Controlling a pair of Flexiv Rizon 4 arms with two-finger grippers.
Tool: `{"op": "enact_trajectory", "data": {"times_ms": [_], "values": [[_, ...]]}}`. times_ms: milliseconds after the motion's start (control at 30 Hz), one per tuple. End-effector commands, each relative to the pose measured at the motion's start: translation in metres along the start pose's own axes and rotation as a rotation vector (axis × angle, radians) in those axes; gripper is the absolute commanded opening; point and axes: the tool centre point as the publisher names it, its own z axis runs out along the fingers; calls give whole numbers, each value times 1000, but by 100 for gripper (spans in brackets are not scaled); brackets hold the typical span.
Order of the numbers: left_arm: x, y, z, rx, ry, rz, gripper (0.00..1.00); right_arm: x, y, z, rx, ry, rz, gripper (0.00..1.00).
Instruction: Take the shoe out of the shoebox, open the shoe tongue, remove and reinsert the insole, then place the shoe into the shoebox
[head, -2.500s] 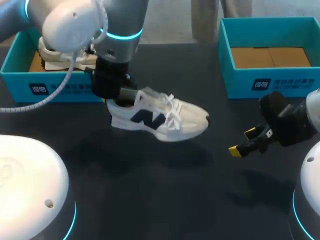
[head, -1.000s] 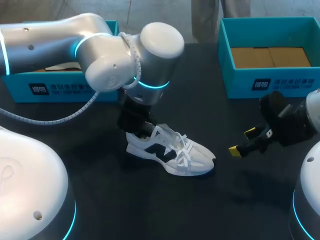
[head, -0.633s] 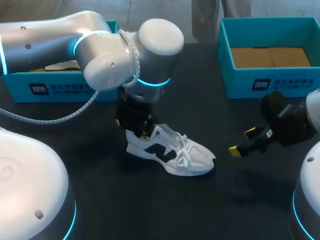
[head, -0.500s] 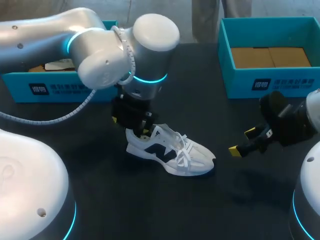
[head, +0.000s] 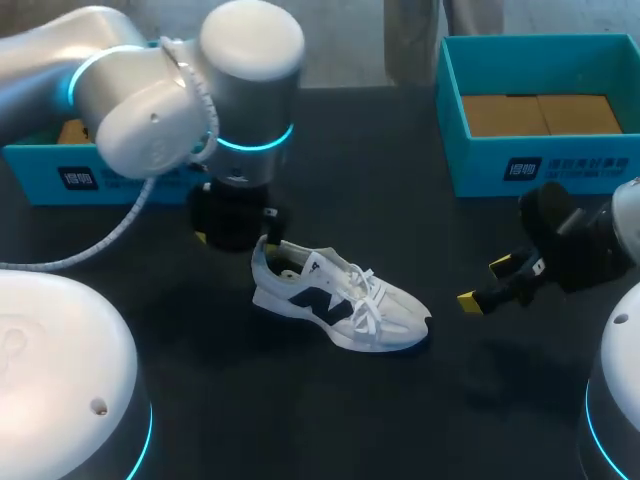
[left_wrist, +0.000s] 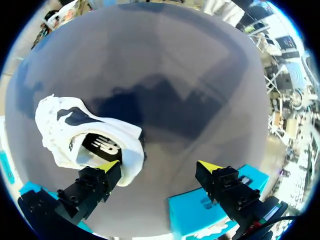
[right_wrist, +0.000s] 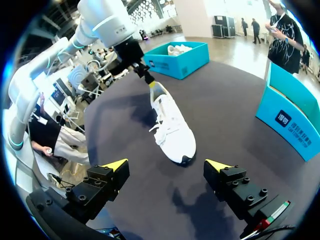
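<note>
The white shoe (head: 338, 300) with a navy side mark lies on its sole on the dark table, toe toward my right arm. My left gripper (left_wrist: 159, 168) hangs open just behind the heel, one fingertip (left_wrist: 109, 166) at the shoe's opening, the heel's edge between the fingers. In the head view its yellow fingertips show below the wrist. My right gripper (head: 490, 285) stands open and empty a short way off the toe; in its own view the shoe (right_wrist: 172, 125) lies ahead of the gripper (right_wrist: 168, 165).
A teal shoebox (head: 60, 175) stands at the back left, behind my left arm; the right wrist view shows the box (right_wrist: 181, 61) with another white shoe (right_wrist: 177, 49) in it. A second teal shoebox (head: 540, 165) with a cardboard bottom stands at the back right.
My left gripper has opened, let go of the shoe's heel and drawn back toward the left shoebox. The shoe stays where it was set down. The right arm has not moved.
</note>
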Motion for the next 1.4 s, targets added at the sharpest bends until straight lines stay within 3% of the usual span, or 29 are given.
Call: {"op": "enact_trajectory", "data": {"times_ms": [33,767,1033,1200,1400], "values": [[11,-3,0,-3,-44,0,100,1,-1,0,-2,0,-1,100],[11,-3,0,-3,-44,0,100,1,-1,0,-2,0,-1,100],[-7,-23,-26,50,-163,-1,100,1,-1,0,-2,0,-1,100],[-1,-29,-33,96,-202,-71,100,1,-1,0,-2,0,-1,100],[21,-34,-28,182,-242,-239,100,1,-1,0,-2,0,-1,100]]}}
